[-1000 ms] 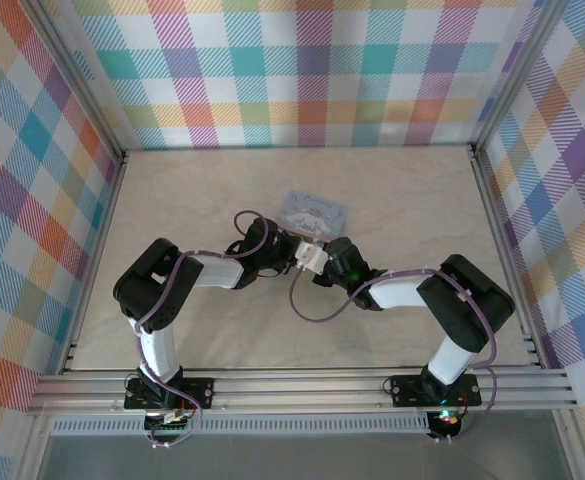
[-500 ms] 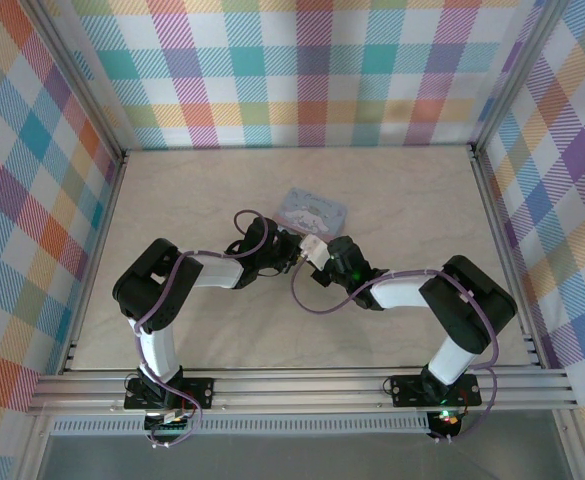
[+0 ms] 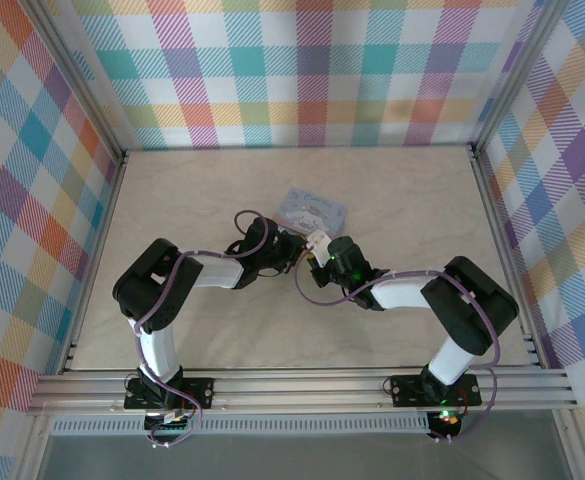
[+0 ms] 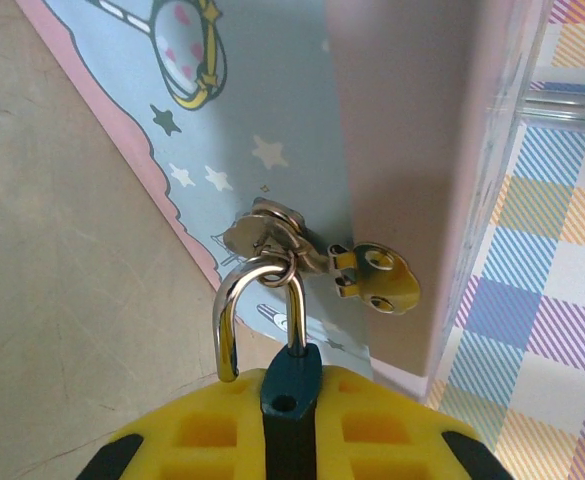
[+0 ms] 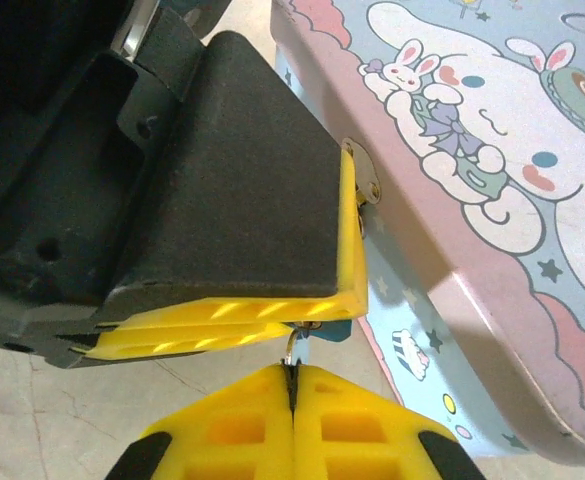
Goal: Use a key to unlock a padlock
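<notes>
The tiny blue padlock (image 4: 290,385) is clamped between my left gripper's (image 4: 290,425) yellow fingers. Its silver shackle (image 4: 234,305) hangs through the ring of the hasp (image 4: 377,275) on the pastel cartoon box (image 4: 272,100). One shackle end is out of the body. My right gripper (image 5: 292,390) is shut on a thin silver key (image 5: 292,348) that points up into the padlock's (image 5: 334,330) underside, just below the left gripper's fingers (image 5: 232,200). From above, the left gripper (image 3: 292,248) and right gripper (image 3: 318,256) meet at the box's (image 3: 317,210) near edge.
The box (image 5: 492,200) lies on the beige tabletop (image 3: 192,190) mid-table. Checked walls (image 3: 302,70) close in the back and sides. Purple cables (image 3: 307,290) loop beside both arms. Open tabletop lies left, right and behind the box.
Both grippers have stayed in place, still joined at the padlock. The right wrist has turned in place.
</notes>
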`<control>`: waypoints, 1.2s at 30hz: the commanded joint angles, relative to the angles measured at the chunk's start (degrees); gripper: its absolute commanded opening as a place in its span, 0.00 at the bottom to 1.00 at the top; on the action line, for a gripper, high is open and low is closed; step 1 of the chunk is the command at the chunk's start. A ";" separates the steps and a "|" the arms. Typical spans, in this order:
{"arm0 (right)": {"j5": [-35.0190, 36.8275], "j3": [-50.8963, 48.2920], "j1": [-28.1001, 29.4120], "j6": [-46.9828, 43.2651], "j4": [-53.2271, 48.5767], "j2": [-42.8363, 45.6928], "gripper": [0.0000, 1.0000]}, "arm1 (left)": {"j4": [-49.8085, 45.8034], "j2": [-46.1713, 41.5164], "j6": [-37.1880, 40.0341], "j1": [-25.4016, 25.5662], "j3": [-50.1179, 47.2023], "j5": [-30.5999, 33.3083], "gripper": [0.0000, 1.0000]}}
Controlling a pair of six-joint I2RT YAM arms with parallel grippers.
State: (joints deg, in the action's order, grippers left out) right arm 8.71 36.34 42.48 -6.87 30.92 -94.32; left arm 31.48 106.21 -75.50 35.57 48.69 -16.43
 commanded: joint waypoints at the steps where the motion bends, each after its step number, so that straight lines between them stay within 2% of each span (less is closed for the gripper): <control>1: -1.06 -0.76 0.35 5.08 -0.13 1.09 0.00 | -0.30 -0.93 0.51 0.90 1.16 -0.28 0.19; 6: -0.45 -2.08 0.22 7.01 -0.59 0.46 0.00 | -1.18 -1.18 1.20 0.90 1.01 -0.09 0.32; 14: -0.71 -3.51 -0.24 9.83 0.02 0.99 0.00 | -4.44 -3.44 3.53 0.22 0.28 1.08 0.46; 19: -3.47 -4.43 -2.06 12.12 0.46 2.27 0.00 | -8.07 -7.48 6.48 -0.98 -0.51 2.48 0.54; 29: -11.73 -5.14 -7.65 18.13 -1.82 4.57 0.00 | -20.17 -16.80 14.94 -3.48 0.14 7.06 0.61; 36: -19.30 -2.98 -12.26 22.81 -7.43 4.33 0.00 | -21.47 -18.76 15.83 -4.90 -0.72 7.71 0.63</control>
State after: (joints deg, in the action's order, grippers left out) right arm -5.65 31.92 31.44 12.38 26.63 -90.63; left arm 12.27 88.84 -61.58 31.35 48.58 -9.76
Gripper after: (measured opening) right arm 0.047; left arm 0.626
